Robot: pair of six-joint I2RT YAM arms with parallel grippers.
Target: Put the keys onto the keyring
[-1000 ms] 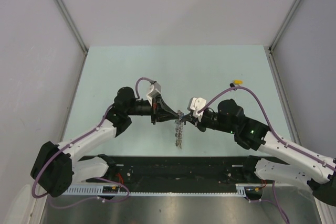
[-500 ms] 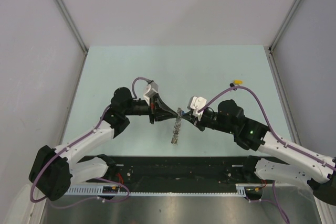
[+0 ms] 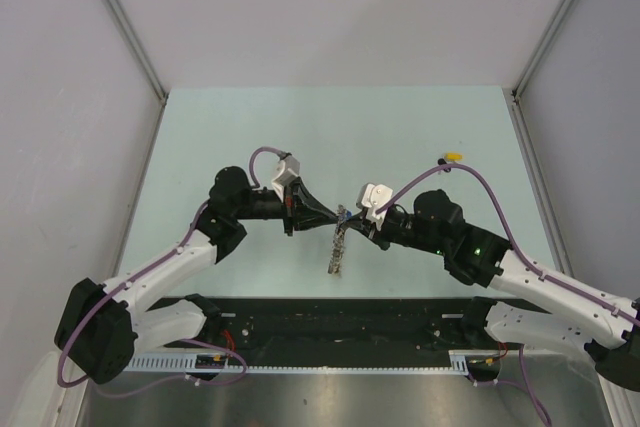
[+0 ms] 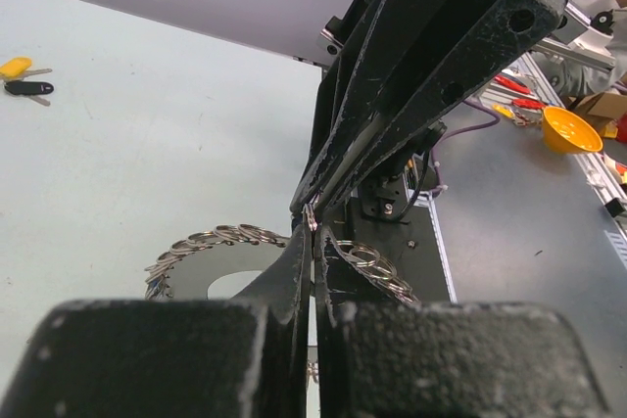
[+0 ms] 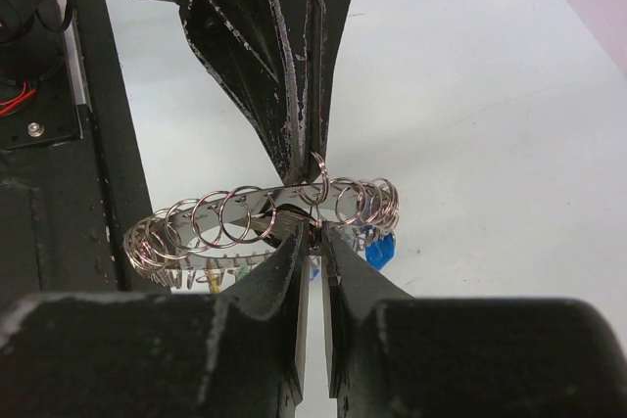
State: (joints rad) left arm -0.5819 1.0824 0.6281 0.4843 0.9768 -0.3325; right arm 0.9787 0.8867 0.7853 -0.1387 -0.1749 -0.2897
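Note:
The keyring, a big band strung with many small silver rings and blue, green and yellow tags, hangs edge-on between both arms above the table. My left gripper is shut on one small ring at its top. My right gripper faces it from the other side. Its fingertips stand slightly apart around a small ring on the band. Two loose keys lie far off on the table: a yellow-tagged key and a black-tagged key.
The black base rail runs along the near table edge under the keyring. A purple cable loops from the right wrist toward the yellow-tagged key. Grey walls close in the table at the left, right and back. An orange funnel lies beyond the table.
The keyring still hangs edge-on in about the same place. The left arm has shifted a little left. The right fingers have parted slightly.

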